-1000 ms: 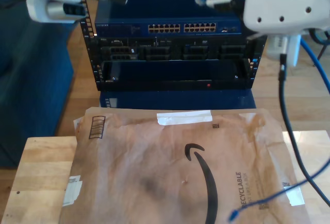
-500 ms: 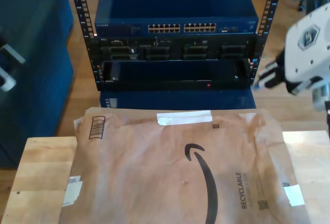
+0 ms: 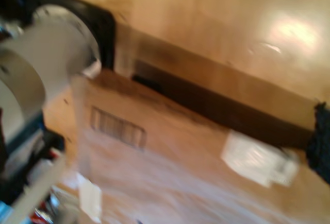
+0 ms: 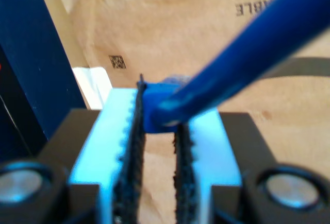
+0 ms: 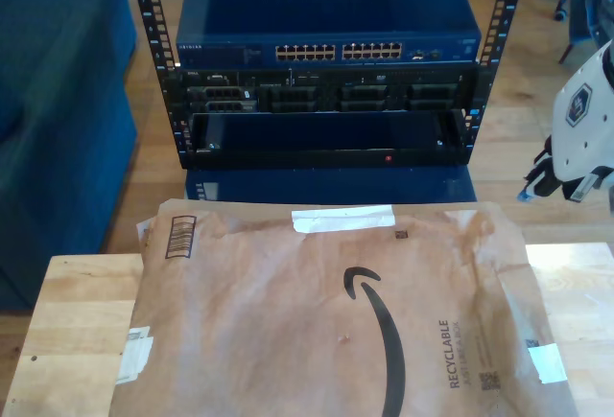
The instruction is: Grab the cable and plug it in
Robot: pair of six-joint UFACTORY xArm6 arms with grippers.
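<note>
1. My second gripper (image 4: 157, 103) is clamped on the thin bright blue network cable (image 4: 247, 54). The 2 toothed pale-blue pads (image 4: 119, 131) pinch its small blue plug end between them.
2. From that pinch the cable runs away from the jaws as 1 thick, out-of-focus blue stroke, crossing over the brown paper mailer (image 4: 170, 33) beneath.
3. In the second wrist view, the mailer shows part of its black printed lettering and a small square code. A dark blue panel (image 4: 31, 54) stands right beside the gripper.
4. My first gripper (image 3: 36, 183) is a smear of motion blur, but it is wide open. A white rounded housing (image 3: 41, 64) sits next to it.
5. Past that blur lie the mailer's barcode (image 3: 118, 126) and a white label (image 3: 255, 159), with the pale wooden table top beyond.
6. In the exterior view, the mailer (image 5: 326, 321) covers the light wooden table (image 5: 72, 321) from the centre down to 6 o'clock.
7. At 12 o'clock stands the black equipment rack (image 5: 144, 34). In it, a dark blue network switch (image 5: 326, 14) with 2 blocks of ports sits above black server units (image 5: 326, 96).
8. At 3 o'clock in the exterior view, a white arm (image 5: 587, 134) hangs at the frame's edge, clear of the rack and above the floor.
9. At 9 o'clock in that view sits a large dark blue upholstered shape (image 5: 58, 110).
</note>
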